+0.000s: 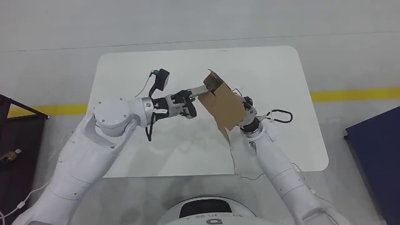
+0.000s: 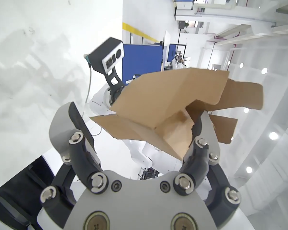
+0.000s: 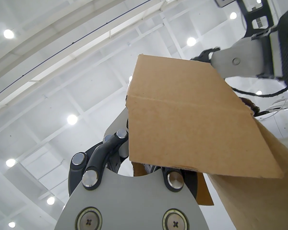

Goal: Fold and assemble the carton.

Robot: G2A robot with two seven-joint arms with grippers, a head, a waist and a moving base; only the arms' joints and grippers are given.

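A brown cardboard carton (image 1: 222, 103), partly folded with loose flaps, is held up above the middle of the white table (image 1: 125, 75). My right gripper (image 1: 241, 117) is under its right side, shut on a lower panel; the carton (image 3: 182, 125) hides most of the gripper's fingers (image 3: 115, 142) in the right wrist view. My left gripper (image 1: 196, 103) is at the carton's left side, open. In the left wrist view the carton (image 2: 172, 101) sits between its spread fingers, and one fingertip (image 2: 204, 128) touches a flap.
A black cable loop (image 1: 281, 115) lies on the table by the right arm. Off the table stand a dark rack (image 1: 15, 137) at the left and a blue surface (image 1: 375, 156) at the right. A yellow floor line (image 1: 356, 94) runs behind.
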